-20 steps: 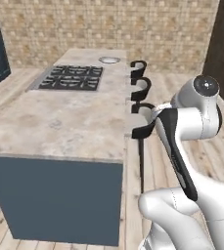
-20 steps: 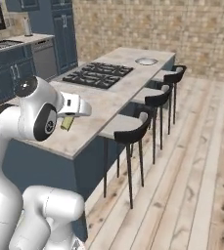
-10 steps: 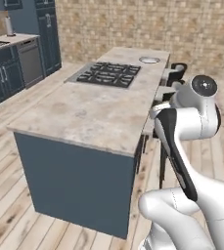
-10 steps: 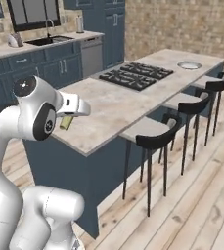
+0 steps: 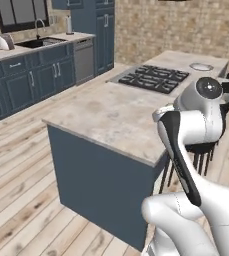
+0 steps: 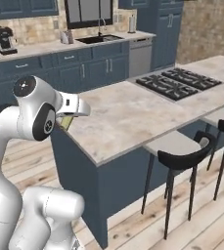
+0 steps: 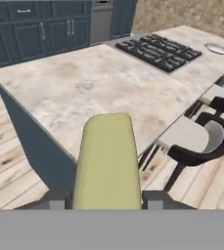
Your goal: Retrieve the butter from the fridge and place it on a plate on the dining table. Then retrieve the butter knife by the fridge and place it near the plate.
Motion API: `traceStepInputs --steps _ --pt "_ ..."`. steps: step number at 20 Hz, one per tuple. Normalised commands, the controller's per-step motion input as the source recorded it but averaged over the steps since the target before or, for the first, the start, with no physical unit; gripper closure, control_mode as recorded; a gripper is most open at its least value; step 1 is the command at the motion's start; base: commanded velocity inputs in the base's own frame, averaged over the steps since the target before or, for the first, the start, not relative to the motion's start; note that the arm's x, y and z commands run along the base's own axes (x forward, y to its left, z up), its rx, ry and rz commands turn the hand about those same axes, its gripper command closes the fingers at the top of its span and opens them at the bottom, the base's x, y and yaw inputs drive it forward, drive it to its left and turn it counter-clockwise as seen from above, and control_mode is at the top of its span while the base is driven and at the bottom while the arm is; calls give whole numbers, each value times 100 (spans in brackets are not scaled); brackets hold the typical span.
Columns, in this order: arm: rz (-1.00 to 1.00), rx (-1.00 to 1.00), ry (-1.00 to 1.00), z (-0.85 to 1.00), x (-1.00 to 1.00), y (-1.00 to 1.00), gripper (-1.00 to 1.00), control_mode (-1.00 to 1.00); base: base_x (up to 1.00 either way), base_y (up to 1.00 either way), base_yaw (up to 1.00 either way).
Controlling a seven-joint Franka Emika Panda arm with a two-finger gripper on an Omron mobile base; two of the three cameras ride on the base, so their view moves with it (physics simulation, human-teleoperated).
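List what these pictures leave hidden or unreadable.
- Gripper fingertips: hand view, covered by the butter and cut by the bottom edge.
- Butter in the right base view: only a sliver shows behind the arm.
- Plate: small at the dining table's far end; whether it carries anything can't be told.
- Stools: left base view, hidden by the arm.

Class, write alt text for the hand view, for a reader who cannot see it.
A pale yellow-olive butter bar juts forward from the hand, gripped at its base, above the near corner of the beige marbled dining table. Farther along sit a black gas cooktop and a round plate; black stools line the right side.
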Motion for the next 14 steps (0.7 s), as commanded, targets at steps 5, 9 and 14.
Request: traceStepInputs --steps 5,9,14 --pt "0 0 0 0 0 0 100 100 34 -75 43" --pt "0 0 0 0 0 0 100 100 29 -94 37" --pt "0 0 0 0 0 0 100 100 1 -100 28"
